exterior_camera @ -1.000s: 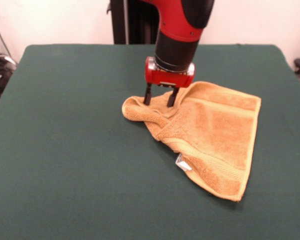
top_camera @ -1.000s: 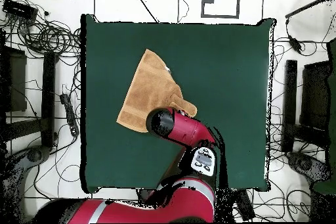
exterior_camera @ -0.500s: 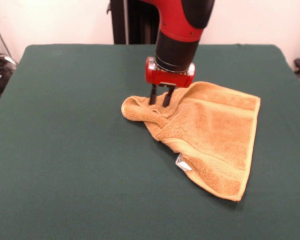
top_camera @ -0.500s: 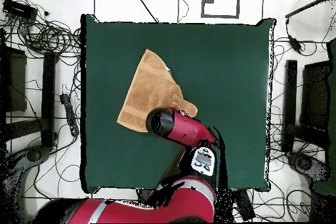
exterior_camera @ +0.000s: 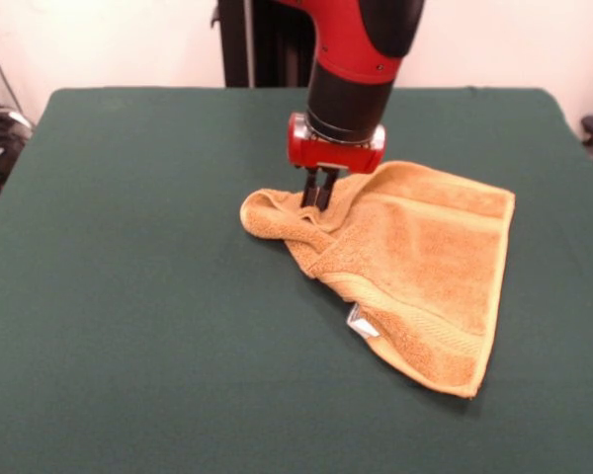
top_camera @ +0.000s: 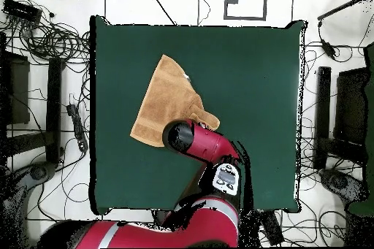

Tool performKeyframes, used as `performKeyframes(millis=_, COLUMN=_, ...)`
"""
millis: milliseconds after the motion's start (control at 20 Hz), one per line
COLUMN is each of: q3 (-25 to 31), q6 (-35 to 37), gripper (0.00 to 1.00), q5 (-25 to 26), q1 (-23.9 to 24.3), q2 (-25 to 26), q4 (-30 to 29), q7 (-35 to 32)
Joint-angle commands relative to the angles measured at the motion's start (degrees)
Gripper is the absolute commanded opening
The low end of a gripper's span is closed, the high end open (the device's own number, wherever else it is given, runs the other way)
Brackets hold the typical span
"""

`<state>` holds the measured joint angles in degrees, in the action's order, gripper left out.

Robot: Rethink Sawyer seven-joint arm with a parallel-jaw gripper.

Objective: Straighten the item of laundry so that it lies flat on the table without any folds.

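Note:
The item of laundry [exterior_camera: 415, 257], an orange-yellow towel with a white tag at its near edge, lies on the green table [exterior_camera: 138, 296] right of centre. Its left part is bunched into a folded lump, while the right part lies mostly flat. My gripper [exterior_camera: 316, 201] stands upright over that bunched fold, shut on a pinch of the cloth. In the overhead view the towel [top_camera: 166, 96] lies left of centre, and the arm covers the gripper and the towel's near corner.
Cables, stands and dark equipment surround the table [top_camera: 248, 78] on the floor in the overhead view. The red arm [top_camera: 204, 144] reaches in from the bottom edge.
The fingers have closed from wide apart to together on the towel's bunched fold. The arm and towel have barely shifted.

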<state>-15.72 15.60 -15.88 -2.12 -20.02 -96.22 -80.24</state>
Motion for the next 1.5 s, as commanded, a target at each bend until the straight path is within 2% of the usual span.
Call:
performKeyframes(millis=50, q3=6.75, q6=-1.17, gripper=0.0, q5=0.66, q1=-0.57, q2=2.78, q4=1.02, q7=-10.37)
performKeyframes(millis=500, q3=7.17, q6=-1.35, gripper=0.0, q5=0.0, q1=-0.05, q2=1.77, q4=0.27, q7=-11.11)
performKeyframes(millis=1500, q3=1.89, q6=12.51, gripper=0.0, q5=-0.56, q1=-4.26, q2=-9.88, q4=-2.58, q7=-13.29)
